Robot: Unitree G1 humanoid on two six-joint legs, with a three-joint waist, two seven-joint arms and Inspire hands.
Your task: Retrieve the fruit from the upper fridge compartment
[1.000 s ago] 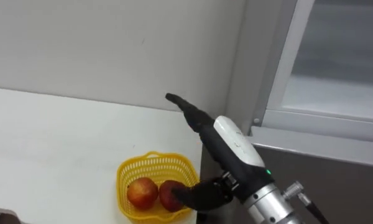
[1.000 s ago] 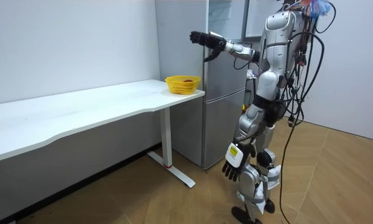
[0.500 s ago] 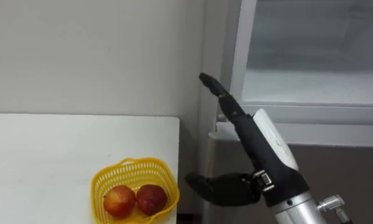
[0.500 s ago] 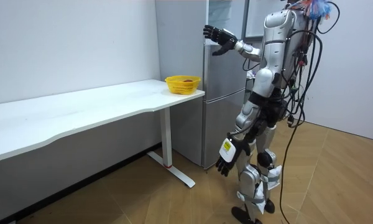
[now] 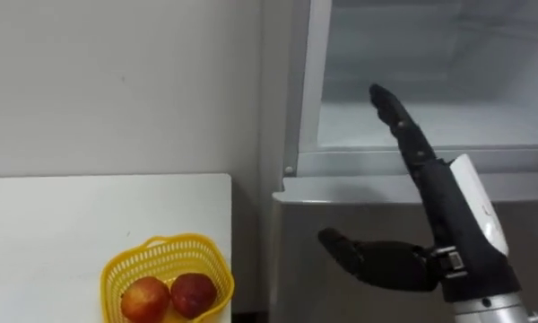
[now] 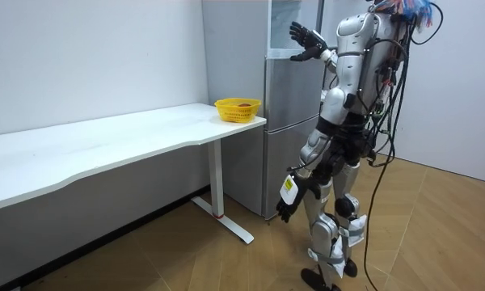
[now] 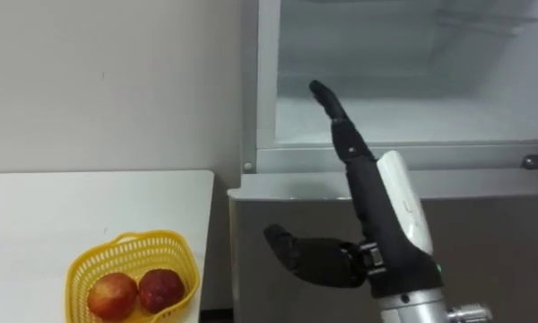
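Observation:
The upper fridge compartment point(image 5: 448, 117) stands open, and a white shelf shows inside behind its frame point(image 5: 305, 90). My right hand point(image 5: 441, 208) is raised in front of that opening. It is open, with straight fingers point(image 5: 396, 115) pointing up and the thumb point(image 5: 359, 260) stretched to the left over the grey lower door point(image 5: 341, 215). It holds nothing. In the room view I stand facing the fridge point(image 6: 287, 121), right hand point(image 6: 305, 39) up at the upper compartment. My left hand point(image 6: 285, 202) hangs by my thigh with relaxed fingers.
A yellow basket point(image 5: 161, 256) with two red apples point(image 5: 146, 300) stands at the near right corner of the white table point(image 5: 54, 233), just left of the fridge. A plain wall point(image 5: 117, 81) rises behind the table.
My right hand swung from above the basket to the right, up before the fridge opening. My view turned right with it, and my body turned toward the fridge.

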